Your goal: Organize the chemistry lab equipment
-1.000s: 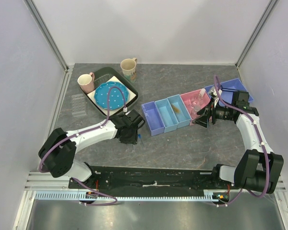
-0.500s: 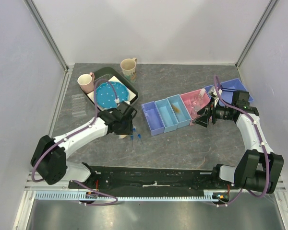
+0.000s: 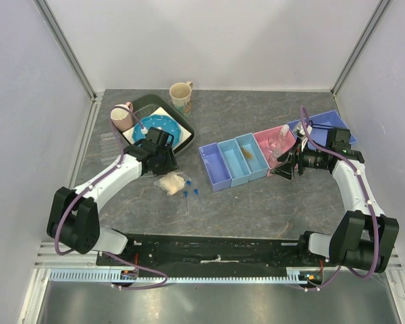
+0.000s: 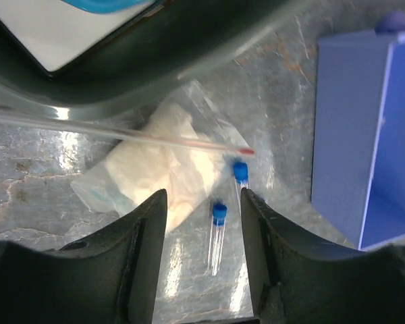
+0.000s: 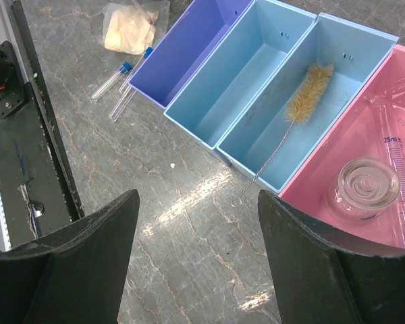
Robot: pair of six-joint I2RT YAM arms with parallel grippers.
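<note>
Our left gripper (image 4: 204, 202) hung open, empty, over the whitish bag (image 4: 155, 172) and blue-capped tubes (image 4: 218, 223) on the worktop's (image 3: 256, 202) left half. The right gripper (image 5: 197, 202) stood open too. A pickup was in hand, we judged: next, descend and pinch a tube.

you are looking at an evenly lit top view, with soft light falling from above and only faint shadows lying under the arms on the grey table (image 3: 256, 202). in the left wrist view, white glare is streaking the stone beside the whitish bag (image 4: 152, 172), while the dark tray rim (image 4: 121, 74) and the left gripper's fingers (image 4: 138, 263) are blurring close up. in the right wrist view, a bright patch is shining below the light blue bin (image 5: 236, 88), the small clear flask (image 5: 368, 185) is catching highlights, and the right gripper's fingers (image 5: 74, 270) are showing dark and soft.
</note>
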